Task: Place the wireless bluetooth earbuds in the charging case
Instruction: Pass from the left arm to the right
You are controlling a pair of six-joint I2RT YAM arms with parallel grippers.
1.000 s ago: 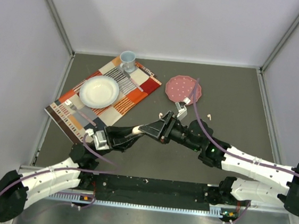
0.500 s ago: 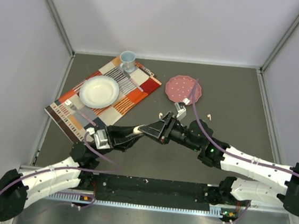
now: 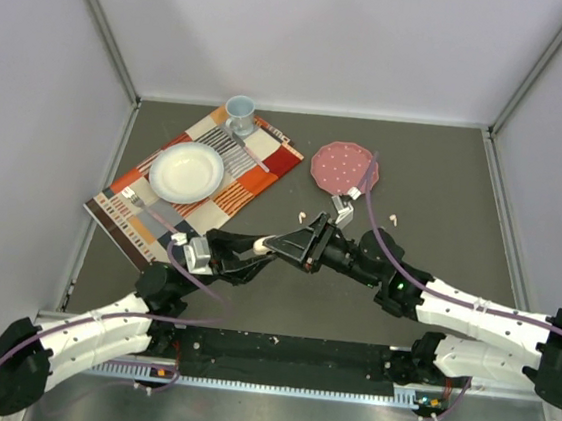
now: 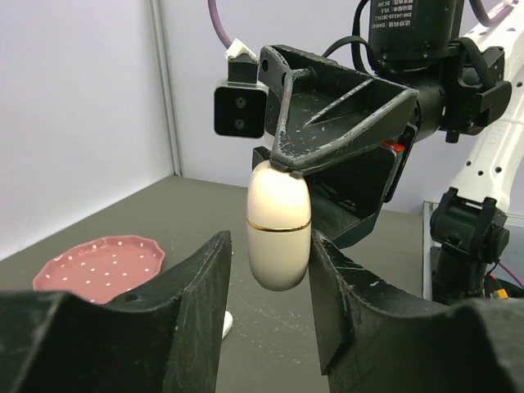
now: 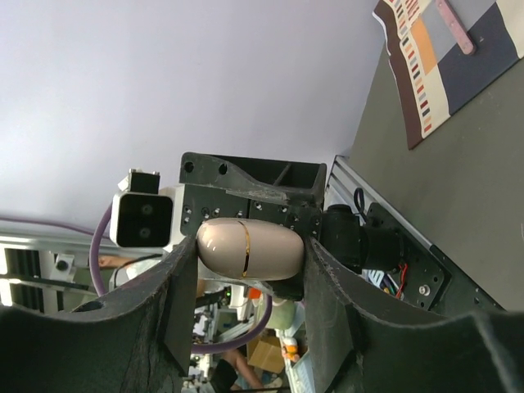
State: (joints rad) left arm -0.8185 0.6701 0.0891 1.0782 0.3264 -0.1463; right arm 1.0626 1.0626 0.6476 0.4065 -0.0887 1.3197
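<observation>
progress: early. the charging case (image 4: 278, 225) is off the table (image 3: 444, 187), held in the air between the two arms at mid-table. its gold seam line reads closed all round, so the lid is not yet open. nothing shows inside it. two earbuds (image 3: 303, 215) lie loose on the table, one just beyond the meeting grippers, the other earbud (image 3: 393, 219) off to the right, below the pink dish (image 3: 344, 167). any further buds cannot be made out. left to do, by my reading: open the case, pick up each bud, seat it.

pose: both arms reach inward and forward, wrists facing each other. right gripper (image 5: 250, 250) is closed on the case, fingers pressed against both sides, pinching its upper end in the left wrist view. left gripper (image 4: 270, 239) is parted around the lower end, with a gap on one side. no firm hold there, as far as i can judge.
</observation>
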